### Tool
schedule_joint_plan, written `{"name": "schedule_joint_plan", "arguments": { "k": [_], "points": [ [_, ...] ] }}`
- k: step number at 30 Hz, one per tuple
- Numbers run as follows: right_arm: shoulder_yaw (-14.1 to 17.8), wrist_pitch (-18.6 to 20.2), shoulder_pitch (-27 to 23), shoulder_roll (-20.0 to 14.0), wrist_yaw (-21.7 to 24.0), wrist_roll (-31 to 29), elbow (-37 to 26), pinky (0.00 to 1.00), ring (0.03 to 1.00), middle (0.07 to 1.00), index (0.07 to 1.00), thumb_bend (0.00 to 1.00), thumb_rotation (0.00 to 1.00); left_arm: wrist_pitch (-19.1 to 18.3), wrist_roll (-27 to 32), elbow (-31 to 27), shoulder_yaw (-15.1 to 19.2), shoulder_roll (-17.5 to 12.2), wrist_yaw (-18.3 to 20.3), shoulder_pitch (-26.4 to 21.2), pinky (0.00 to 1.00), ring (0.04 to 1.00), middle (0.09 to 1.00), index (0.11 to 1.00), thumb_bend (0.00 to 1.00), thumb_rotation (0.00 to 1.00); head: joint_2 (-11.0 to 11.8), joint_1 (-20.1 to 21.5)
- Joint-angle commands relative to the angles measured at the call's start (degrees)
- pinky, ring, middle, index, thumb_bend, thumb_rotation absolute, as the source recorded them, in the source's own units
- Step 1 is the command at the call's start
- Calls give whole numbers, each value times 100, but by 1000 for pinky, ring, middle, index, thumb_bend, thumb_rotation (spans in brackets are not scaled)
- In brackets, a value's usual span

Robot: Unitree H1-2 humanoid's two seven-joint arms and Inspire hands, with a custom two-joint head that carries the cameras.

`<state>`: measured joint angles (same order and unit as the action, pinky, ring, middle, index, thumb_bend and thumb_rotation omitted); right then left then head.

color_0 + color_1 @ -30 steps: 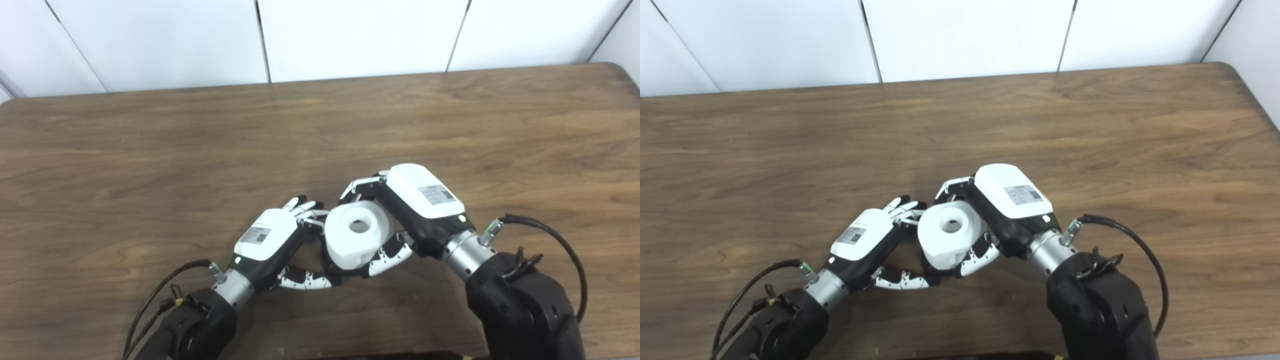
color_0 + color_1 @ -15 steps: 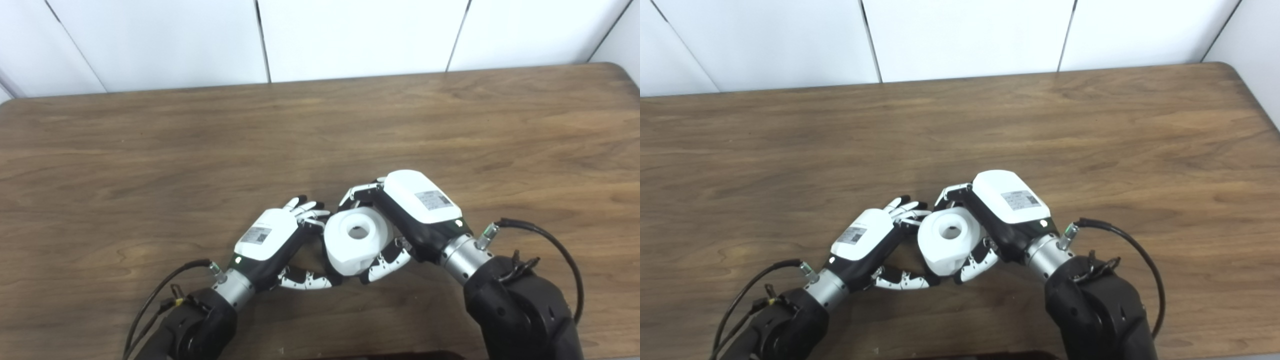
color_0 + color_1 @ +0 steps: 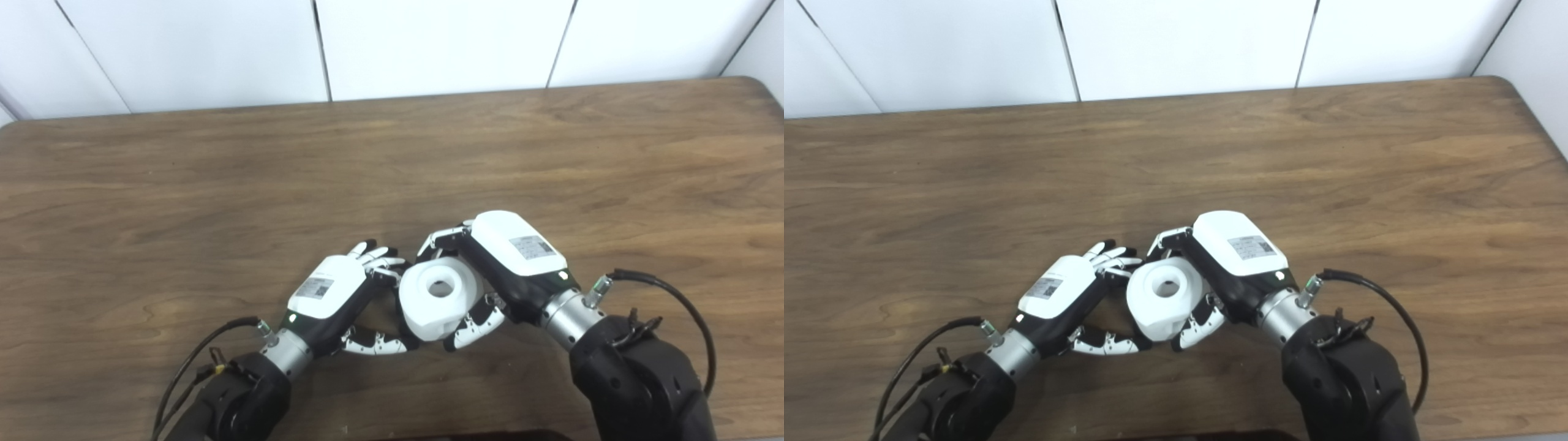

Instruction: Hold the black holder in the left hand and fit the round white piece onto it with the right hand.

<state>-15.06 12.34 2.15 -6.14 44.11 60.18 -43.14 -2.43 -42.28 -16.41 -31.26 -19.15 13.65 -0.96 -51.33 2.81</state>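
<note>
The round white piece (image 3: 438,297), with a hole in its top, is gripped in my right hand (image 3: 502,263), fingers behind it and thumb (image 3: 474,321) in front. It also shows in the right eye view (image 3: 1165,296). My left hand (image 3: 334,294) is pressed against the piece's left side, fingers (image 3: 375,254) above and thumb (image 3: 375,343) reaching under it. The black holder is almost wholly hidden under the white piece; only a dark sliver (image 3: 394,283) shows between my left hand's fingers and the piece. Both hands hover low over the wooden table (image 3: 245,184).
The table's far edge meets a white panelled wall (image 3: 429,43). Black cables loop from both wrists, left (image 3: 196,355) and right (image 3: 680,294), near the table's front edge. The table's right corner is rounded (image 3: 1513,86).
My right hand has lowered the white piece slightly toward me and closer onto my left hand's grasp. The left hand has stayed in place.
</note>
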Motion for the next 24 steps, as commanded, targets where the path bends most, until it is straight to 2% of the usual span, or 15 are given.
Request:
{"name": "schedule_joint_plan", "arguments": {
  "k": [1,24],
  "points": [
    [16,-170,-83,-47,-95,-2,-55,814,609,435,522,527,5,-98,-100,141,-209,-36,522,187,1000,913,811,488,518,62,-7,0],
    [14,-418,91,-307,-683,-242,292,809,609,442,523,527,5,-76,-147,111,-208,16,510,155,1000,913,811,488,518,63,8,-12]
  ]
}}
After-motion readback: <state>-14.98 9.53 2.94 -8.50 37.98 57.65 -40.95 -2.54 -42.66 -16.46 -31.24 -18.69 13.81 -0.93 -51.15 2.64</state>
